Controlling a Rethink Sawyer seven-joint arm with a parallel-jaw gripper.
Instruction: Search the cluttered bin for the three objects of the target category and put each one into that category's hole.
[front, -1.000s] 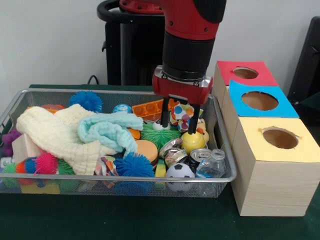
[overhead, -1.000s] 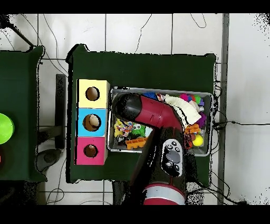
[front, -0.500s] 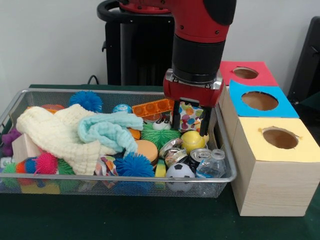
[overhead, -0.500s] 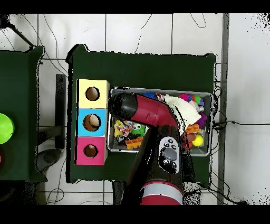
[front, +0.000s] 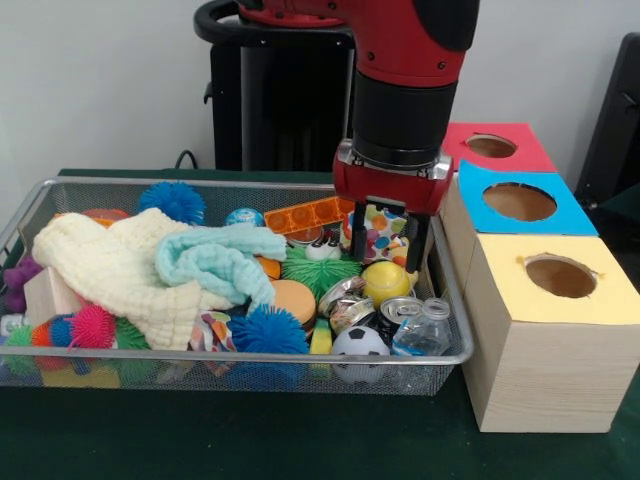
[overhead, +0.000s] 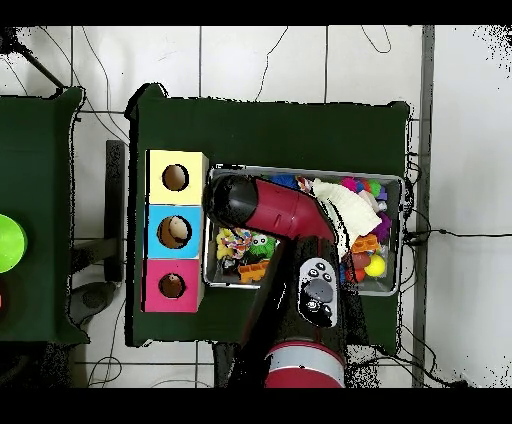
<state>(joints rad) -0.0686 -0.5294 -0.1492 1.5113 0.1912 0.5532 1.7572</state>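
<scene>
My gripper (front: 388, 243) hangs over the right end of the wire bin (front: 250, 357), open and empty, with a white polka-dot ball (front: 381, 228) in the bin showing between its two black fingers (front: 358, 238). The ball lies just behind the yellow ball (front: 386, 281) and close to the bin's right wall. Three wooden boxes with holes stand right of the bin: yellow (front: 560, 276) nearest, blue (front: 519, 201) in the middle, red (front: 491, 146) at the back. In the overhead view the arm (overhead: 262, 207) covers the gripper; the yellow (overhead: 175, 178), blue (overhead: 174, 232) and red (overhead: 171, 286) boxes show left of the bin.
The bin holds a cream cloth (front: 110, 265), a mint cloth (front: 215, 258), blue spiky balls (front: 268, 330), a green spiky ball (front: 318, 270), a small football (front: 358, 343), tin cans (front: 400, 308), a small bottle (front: 428, 330) and an orange strip (front: 305, 215).
The gripper has moved right toward the boxes from above the green spiky ball to the bin's right end.
</scene>
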